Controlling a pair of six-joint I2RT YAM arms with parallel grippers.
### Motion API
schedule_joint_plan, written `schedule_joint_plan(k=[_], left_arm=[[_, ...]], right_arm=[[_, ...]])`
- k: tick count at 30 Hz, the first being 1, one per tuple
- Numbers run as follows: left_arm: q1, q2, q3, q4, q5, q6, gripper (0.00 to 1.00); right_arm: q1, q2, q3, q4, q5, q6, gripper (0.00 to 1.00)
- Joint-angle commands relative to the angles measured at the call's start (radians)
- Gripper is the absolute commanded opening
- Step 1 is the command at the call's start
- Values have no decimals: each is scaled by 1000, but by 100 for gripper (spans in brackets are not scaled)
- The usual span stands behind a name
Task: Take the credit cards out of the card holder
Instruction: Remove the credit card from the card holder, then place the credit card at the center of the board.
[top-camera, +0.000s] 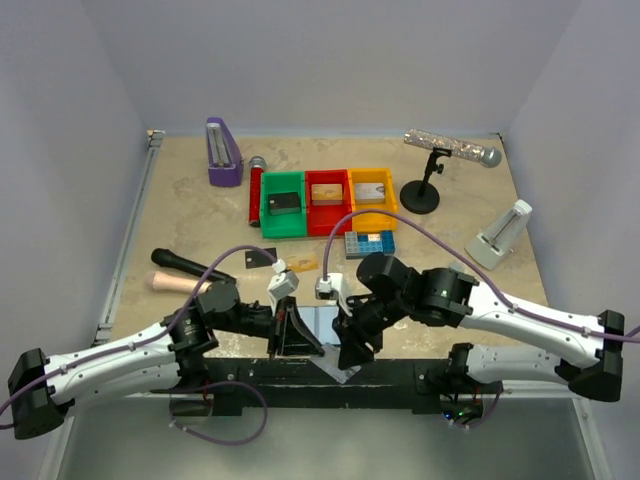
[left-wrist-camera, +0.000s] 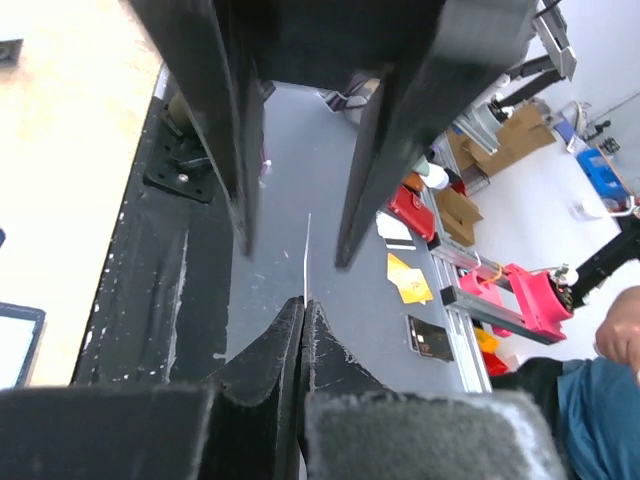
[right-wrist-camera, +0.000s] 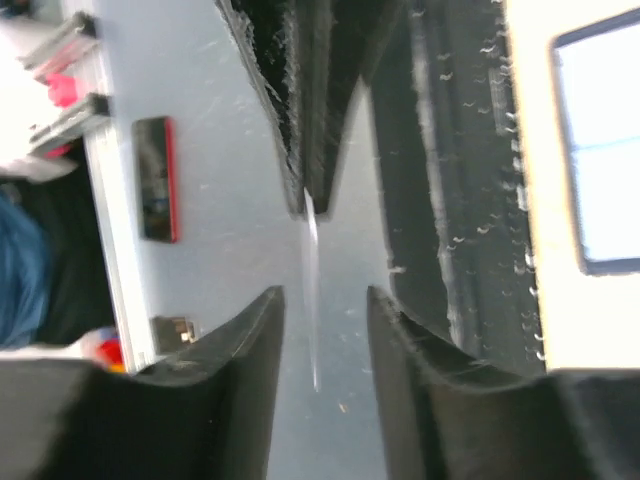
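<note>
One silvery credit card (left-wrist-camera: 306, 255) we hold with its broad face showing at lower centre of the top view, clenched in our left pincer (left-wrist-camera: 304, 305), its long axis running into the released right pincer (right-wrist-camera: 325, 292) straddling it.

— What stands around the table?
— Plain, pale lilac walls (top-camera: 300, 60) on three sides. The table (top-camera: 190, 215) has a beige marbled top, with a metal rail (top-camera: 125, 235) along its left edge.
— And past the near edge?
— A scuffed grey surface (top-camera: 330, 450), edged by an aluminium frame (left-wrist-camera: 452, 320). Beyond that is a pale floor (left-wrist-camera: 540, 220) with cardboard boxes (left-wrist-camera: 520, 125) on it.
— The light?
— Soft and even, with only faint shadows.
</note>
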Motion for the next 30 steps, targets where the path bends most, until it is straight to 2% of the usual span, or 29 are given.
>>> schedule_joint_plan(k=[1, 5, 9, 12, 16, 19, 30], left_arm=[[-4, -92, -56, 66, -73, -7, 0], [-1, -236, -144, 65, -293, -43, 0], [1, -406, -286, 132, -606, -200, 0], [-1, -485, -354, 217, -729, -273, 0], [-1, -479, -325, 172, -762, -258, 0], [-1, -473, -329, 216, -769, -258, 0], [-1, -430, -333, 266, -725, -297, 0]], right_arm=[[-32, -196, -70, 135, 179, 70, 55], [-192, -409, -213, 231, 269, 217, 58], [-203, -553, -383, 389, 335, 398, 60], [-201, -610, -483, 534, 359, 524, 61], [-201, -594, -508, 622, 353, 595, 64], [-201, -560, -505, 636, 374, 604, 64], [-201, -454, -525, 831, 345, 639, 55]])
